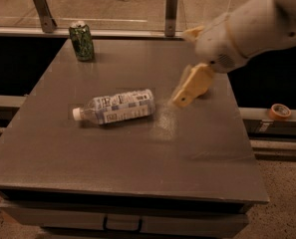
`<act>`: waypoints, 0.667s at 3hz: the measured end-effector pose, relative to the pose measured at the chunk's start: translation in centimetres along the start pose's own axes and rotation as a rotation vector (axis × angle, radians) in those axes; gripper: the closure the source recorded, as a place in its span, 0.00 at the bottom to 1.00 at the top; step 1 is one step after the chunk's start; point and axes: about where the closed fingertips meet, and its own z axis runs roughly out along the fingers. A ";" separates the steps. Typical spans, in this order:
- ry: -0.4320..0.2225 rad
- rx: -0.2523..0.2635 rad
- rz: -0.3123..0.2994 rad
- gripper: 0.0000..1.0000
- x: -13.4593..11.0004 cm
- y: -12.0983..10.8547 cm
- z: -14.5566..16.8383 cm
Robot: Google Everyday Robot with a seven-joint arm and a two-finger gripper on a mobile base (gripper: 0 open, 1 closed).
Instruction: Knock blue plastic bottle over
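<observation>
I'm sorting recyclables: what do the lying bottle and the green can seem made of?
The blue plastic bottle looks like clear, glossy plastic: see-through wall beside its printed label. The green can seems painted metal, going by its silvery top rim. The gripper hangs over the table, right of the bottle.

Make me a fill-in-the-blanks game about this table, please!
The bottle lies on its ___ on the table.
Its white cap points toward the picture's ___ edge.
The can standing at the back corner is colored ___.
The claw hovers to the picture's ___ of the bottle, not touching it.
Missing words: side, left, green, right.
</observation>
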 end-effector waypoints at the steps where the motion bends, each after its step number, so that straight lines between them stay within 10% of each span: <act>1: -0.132 0.167 0.034 0.00 2.7 -2.6 -5.0; 2: -0.169 0.232 0.040 0.00 4.1 -2.6 -8.3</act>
